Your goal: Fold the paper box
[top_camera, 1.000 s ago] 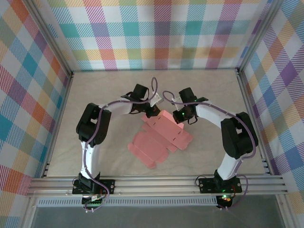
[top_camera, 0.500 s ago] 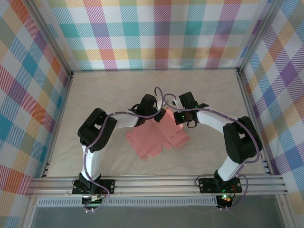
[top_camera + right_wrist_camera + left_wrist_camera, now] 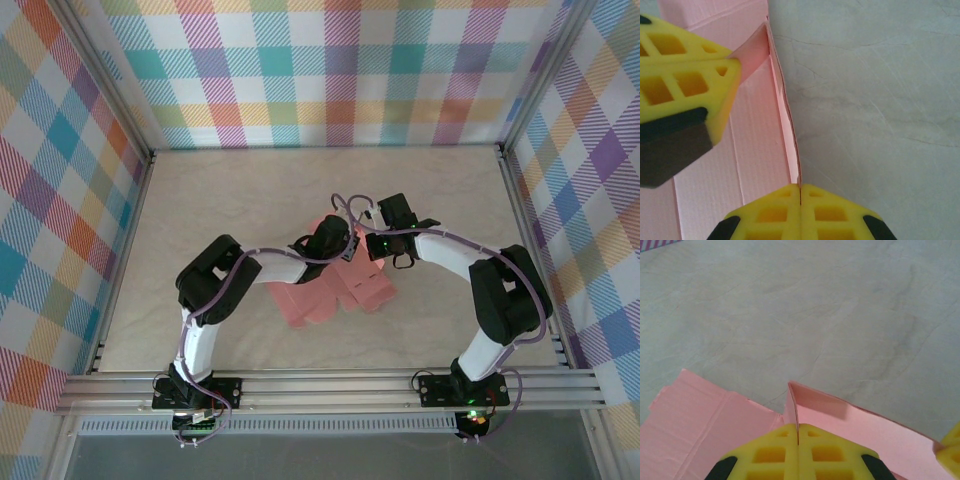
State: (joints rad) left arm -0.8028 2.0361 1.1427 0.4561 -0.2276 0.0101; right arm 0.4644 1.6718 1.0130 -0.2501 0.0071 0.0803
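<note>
The paper box (image 3: 335,290) is a salmon-pink die-cut card lying mid-table, partly folded, with one wall raised at its far edge. My left gripper (image 3: 340,243) is shut on an upright flap (image 3: 791,405) at the corner of that wall; the card's flat panel (image 3: 695,415) spreads out to its left. My right gripper (image 3: 372,247) is shut on the thin raised side wall (image 3: 784,115), pinching its edge between the yellow pads. In the right wrist view the left gripper's yellow fingers (image 3: 685,85) hold the far end of that same wall. The two grippers stand close together.
The table (image 3: 240,200) has a pale grey marble-look surface. Checked fabric walls (image 3: 340,70) enclose the back and both sides, and an aluminium rail (image 3: 330,385) carries the arm bases at the near edge.
The left arm has moved slightly right, bringing its gripper closer to the right one. The card has been drawn in and folded tighter, and its raised wall now stands between the two grippers.
</note>
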